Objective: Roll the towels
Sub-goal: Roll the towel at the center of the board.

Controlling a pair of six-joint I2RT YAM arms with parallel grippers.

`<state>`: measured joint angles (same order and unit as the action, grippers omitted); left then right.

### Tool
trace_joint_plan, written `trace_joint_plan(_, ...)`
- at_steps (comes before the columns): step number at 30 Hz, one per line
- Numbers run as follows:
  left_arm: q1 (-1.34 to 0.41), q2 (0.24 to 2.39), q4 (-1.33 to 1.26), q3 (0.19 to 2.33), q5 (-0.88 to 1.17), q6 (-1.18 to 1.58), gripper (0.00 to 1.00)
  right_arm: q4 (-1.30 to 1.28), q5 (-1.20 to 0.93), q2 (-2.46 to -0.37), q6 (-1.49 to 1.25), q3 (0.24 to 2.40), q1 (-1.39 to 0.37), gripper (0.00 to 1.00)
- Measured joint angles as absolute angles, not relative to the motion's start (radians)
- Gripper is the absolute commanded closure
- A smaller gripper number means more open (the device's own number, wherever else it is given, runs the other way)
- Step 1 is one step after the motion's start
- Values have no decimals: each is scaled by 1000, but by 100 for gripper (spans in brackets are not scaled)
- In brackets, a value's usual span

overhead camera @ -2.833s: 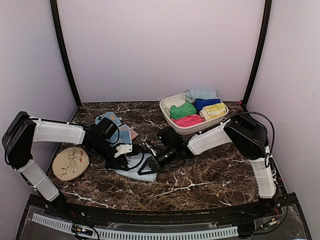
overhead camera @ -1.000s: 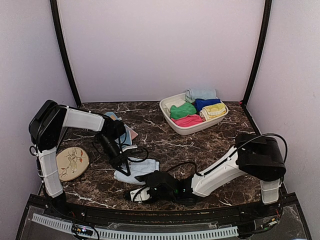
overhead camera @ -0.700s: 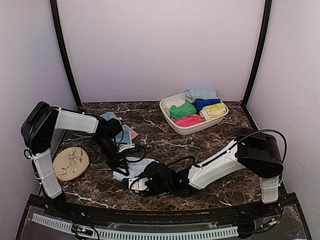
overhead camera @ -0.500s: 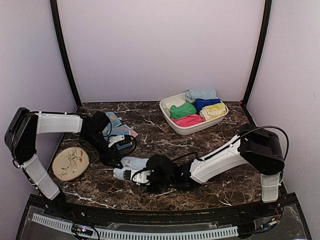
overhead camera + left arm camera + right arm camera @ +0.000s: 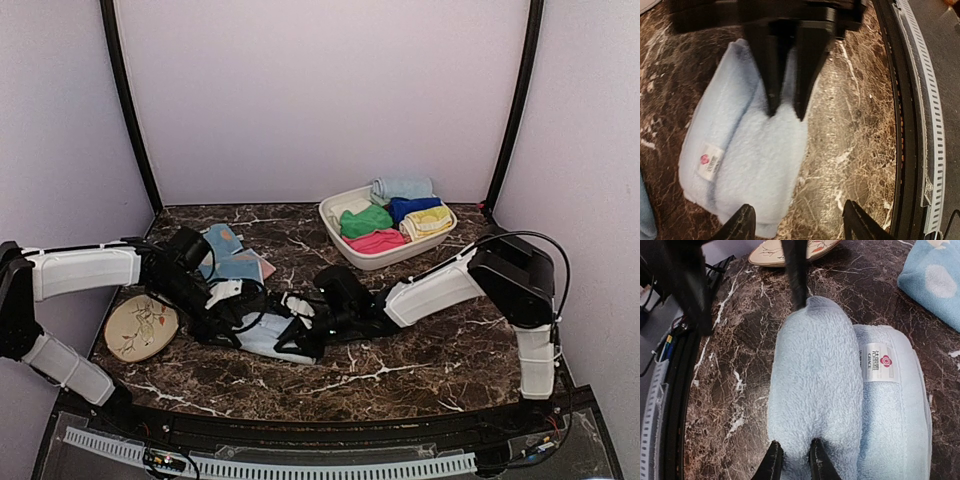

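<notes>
Since a second ago the left gripper (image 5: 799,212) has let go and stands wide at one end of the pale blue towel (image 5: 755,165) on the tabletop (image 5: 400,370); the right gripper (image 5: 794,452), narrowed, now pinches its raised fold; the right wrist view, like the left, takes in the spotted towel (image 5: 935,280) lying apart.

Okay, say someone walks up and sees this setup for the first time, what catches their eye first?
Both arms meet at the pale blue towel, partly rolled at the front middle of the dark marble table. The right end effector pinches a fold of it, and the left end effector stands open at its opposite end. At the back right, a white basin holds brightly coloured rolled towels.
</notes>
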<state>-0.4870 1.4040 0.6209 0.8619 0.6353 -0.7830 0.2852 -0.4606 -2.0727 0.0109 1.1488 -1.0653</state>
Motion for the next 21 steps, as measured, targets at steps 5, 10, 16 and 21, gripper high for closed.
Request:
trace_joint_plan(5, -599, 1408, 569, 841, 578, -792, 38, 261, -646, -2138, -116, 1220, -1002, 100)
trace_joint_plan(10, -656, 1435, 447, 841, 497, -801, 39, 207, -813, -2209, -231, 1308, -953, 100)
trace_joint_plan(16, -682, 1504, 405, 842, 456, -817, 49, 205, -875, -2234, -320, 1331, -927, 99)
trace_joint_plan(21, -683, 1589, 381, 872, 430, -809, 77, 231, -901, -2240, -402, 1326, -920, 90)
